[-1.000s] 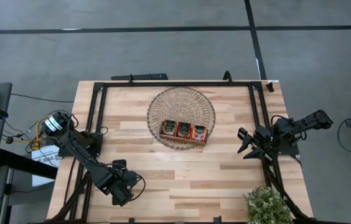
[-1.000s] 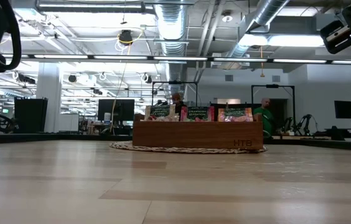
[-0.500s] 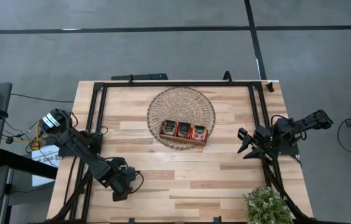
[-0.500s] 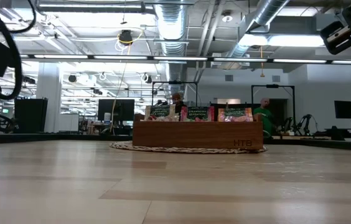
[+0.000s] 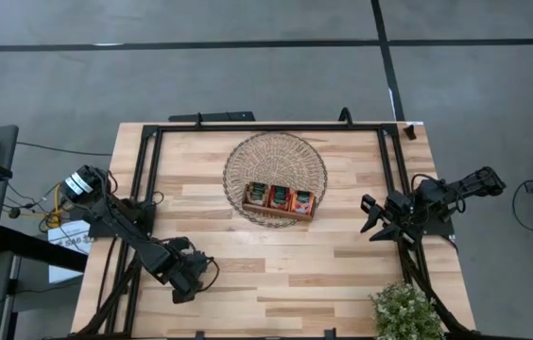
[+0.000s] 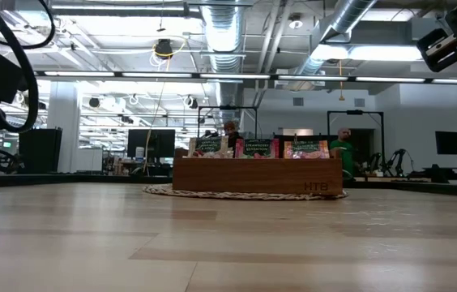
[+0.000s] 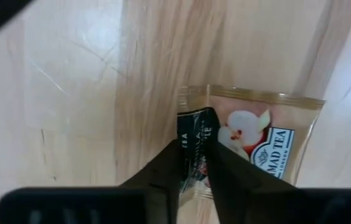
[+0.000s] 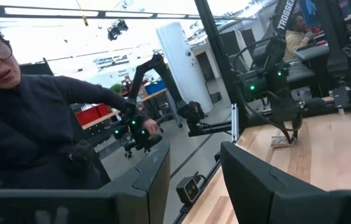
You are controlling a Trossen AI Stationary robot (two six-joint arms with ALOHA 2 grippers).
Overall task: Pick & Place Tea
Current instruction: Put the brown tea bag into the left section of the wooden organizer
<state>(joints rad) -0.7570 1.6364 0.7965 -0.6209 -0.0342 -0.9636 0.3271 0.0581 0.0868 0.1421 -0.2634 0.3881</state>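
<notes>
Cream tea sachet [image 7: 256,140] (fruit pic) flat on tabletop; more sachets [image 5: 279,197] upright in wooden tray.

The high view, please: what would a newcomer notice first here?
At the table's centre a round woven mat carries a wooden tray of upright tea sachets. Near the front left edge the left gripper pinches one loose sachet against the wood, while the right gripper waits at the right.

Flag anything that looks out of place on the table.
One tea sachet lies flat on the bare wood near the table's front-left, at the left gripper, far from the wooden tray on the woven mat where the other sachets stand upright. Nothing looks spilled or damaged.
</notes>
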